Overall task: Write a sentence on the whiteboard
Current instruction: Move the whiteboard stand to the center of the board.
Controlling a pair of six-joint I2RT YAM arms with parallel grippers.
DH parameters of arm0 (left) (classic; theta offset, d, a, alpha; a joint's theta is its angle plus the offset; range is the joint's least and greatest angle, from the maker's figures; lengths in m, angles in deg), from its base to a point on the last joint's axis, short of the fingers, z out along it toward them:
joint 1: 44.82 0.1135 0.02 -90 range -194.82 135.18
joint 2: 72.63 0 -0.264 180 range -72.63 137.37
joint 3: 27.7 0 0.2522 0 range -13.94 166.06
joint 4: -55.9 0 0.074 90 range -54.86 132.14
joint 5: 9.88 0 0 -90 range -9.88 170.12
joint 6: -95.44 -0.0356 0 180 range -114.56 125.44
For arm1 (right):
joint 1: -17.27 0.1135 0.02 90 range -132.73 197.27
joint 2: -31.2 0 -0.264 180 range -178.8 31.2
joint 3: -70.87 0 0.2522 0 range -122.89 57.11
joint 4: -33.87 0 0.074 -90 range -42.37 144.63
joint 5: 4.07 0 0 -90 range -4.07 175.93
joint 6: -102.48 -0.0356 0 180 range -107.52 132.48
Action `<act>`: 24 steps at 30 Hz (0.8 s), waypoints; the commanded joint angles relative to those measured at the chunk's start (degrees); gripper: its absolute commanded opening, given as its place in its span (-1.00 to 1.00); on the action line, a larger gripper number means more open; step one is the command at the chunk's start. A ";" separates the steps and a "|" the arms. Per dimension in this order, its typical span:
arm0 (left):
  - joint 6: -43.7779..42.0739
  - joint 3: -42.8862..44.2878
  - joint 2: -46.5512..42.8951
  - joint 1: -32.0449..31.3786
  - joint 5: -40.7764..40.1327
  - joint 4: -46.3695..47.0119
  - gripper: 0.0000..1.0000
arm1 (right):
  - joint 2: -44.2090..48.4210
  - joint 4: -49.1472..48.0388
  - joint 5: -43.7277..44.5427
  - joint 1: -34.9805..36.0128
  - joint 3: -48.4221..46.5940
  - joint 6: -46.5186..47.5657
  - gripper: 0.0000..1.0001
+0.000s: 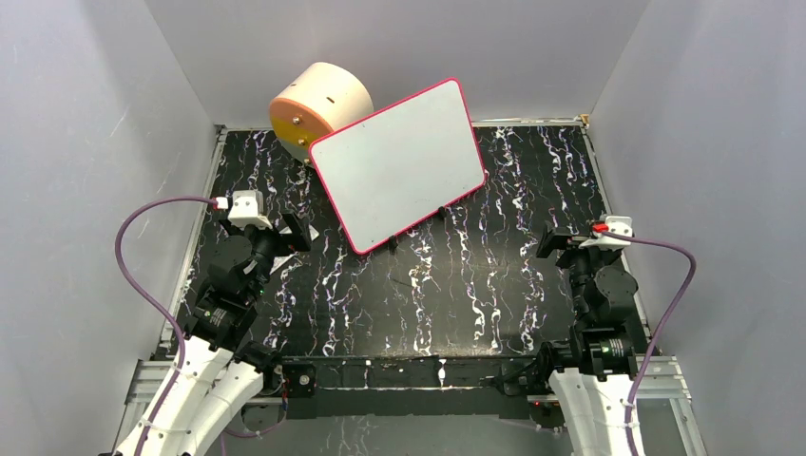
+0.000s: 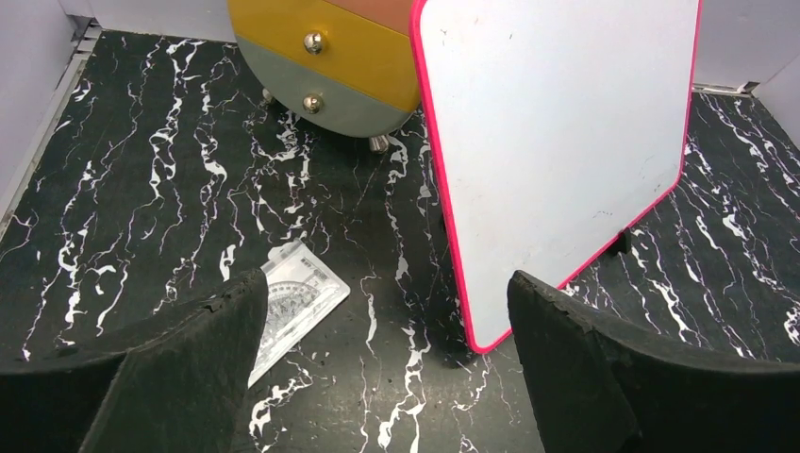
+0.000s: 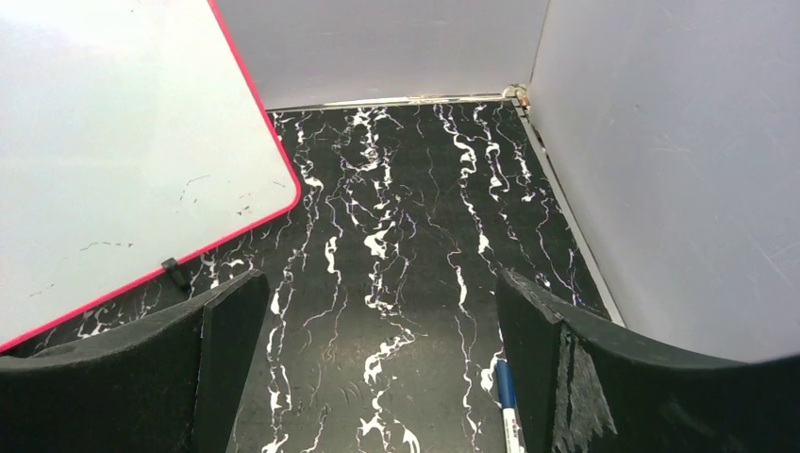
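Note:
The whiteboard (image 1: pixel 399 166) with its pink-red border stands tilted on small black feet at the back middle of the table. Its face is blank, with only faint specks and no blue handwriting. It also shows in the left wrist view (image 2: pixel 557 142) and the right wrist view (image 3: pixel 113 142). My left gripper (image 1: pixel 290 233) (image 2: pixel 387 288) is open and empty, high over the table to the board's front left. My right gripper (image 1: pixel 561 239) (image 3: pixel 377 283) is open and empty to the board's right. A blue-capped marker (image 3: pixel 507 406) lies on the table right beside my right finger.
A round beige drawer unit (image 1: pixel 318 104) with knobs (image 2: pixel 330 57) stands behind the board's left edge. A clear packet holding a protractor (image 2: pixel 297 302) lies on the table by my left finger. Grey walls enclose the black marbled table (image 1: pixel 447 285) on three sides.

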State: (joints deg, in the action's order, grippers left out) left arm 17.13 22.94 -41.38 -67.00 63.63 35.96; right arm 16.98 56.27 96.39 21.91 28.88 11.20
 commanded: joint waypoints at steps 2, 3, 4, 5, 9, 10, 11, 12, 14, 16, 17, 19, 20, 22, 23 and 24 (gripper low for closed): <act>0.78 1.24 -0.13 0.45 -0.35 1.87 0.89 | -1.00 -2.31 -2.84 0.28 -2.55 0.83 0.97; 0.87 1.26 -0.12 0.41 -0.11 1.93 0.89 | -1.25 -2.13 -3.44 0.28 -2.90 0.79 0.97; 0.96 1.26 -0.17 0.44 0.08 1.94 0.89 | -1.60 -1.77 -4.12 0.34 -3.47 0.57 0.97; 0.97 1.26 -0.14 0.40 0.28 1.91 0.90 | -2.02 -1.45 -5.13 0.32 -3.95 0.40 0.97; 1.60 1.47 -0.13 0.45 1.38 1.50 0.90 | -4.79 0.03 -8.53 0.31 -6.01 -0.19 0.97; 1.73 1.54 -0.18 0.43 2.09 1.44 0.90 | -5.81 0.61 -9.56 0.34 -6.90 -0.26 0.97; 1.80 1.60 -0.30 0.45 2.85 1.43 0.90 | -6.95 0.93 -10.03 0.34 -7.57 -0.70 0.97; 1.91 1.61 -0.61 0.40 3.47 1.49 0.90 | -8.38 1.14 -11.02 0.31 -8.33 -1.64 0.97; 2.03 1.34 -1.22 0.41 4.43 1.84 0.90 | -11.66 0.62 -14.70 0.30 -9.45 -3.07 0.97; 2.23 1.14 -1.87 0.38 4.53 1.87 0.90 | -15.47 -0.60 -18.24 0.32 -10.17 -3.78 0.97; 2.58 0.90 -2.14 0.38 4.09 2.04 0.90 | -17.65 -1.20 -19.33 0.30 -10.49 -3.75 0.97; 3.78 0.71 -2.68 0.39 3.21 2.09 0.90 | -22.01 -1.75 -21.49 0.32 -11.16 -3.60 0.97; 4.13 0.77 -3.16 0.42 3.26 2.04 0.90 | -24.01 -2.32 -22.58 0.35 -11.26 -3.70 0.97; 4.66 0.86 -3.89 0.42 3.73 2.13 0.90 | -27.28 -4.58 -24.49 0.36 -10.46 -4.32 0.97; 4.81 0.89 -4.15 0.46 3.70 2.09 0.90 | -28.66 -5.86 -25.25 0.37 -9.92 -4.49 0.97; 4.84 0.83 -4.37 0.46 3.50 2.05 0.90 | -30.41 -6.99 -25.71 0.37 -9.53 -4.64 0.97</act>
State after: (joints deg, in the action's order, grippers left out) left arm 20.56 22.94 -44.49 -66.89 67.17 36.14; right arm -8.66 55.99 76.32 22.02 20.03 7.90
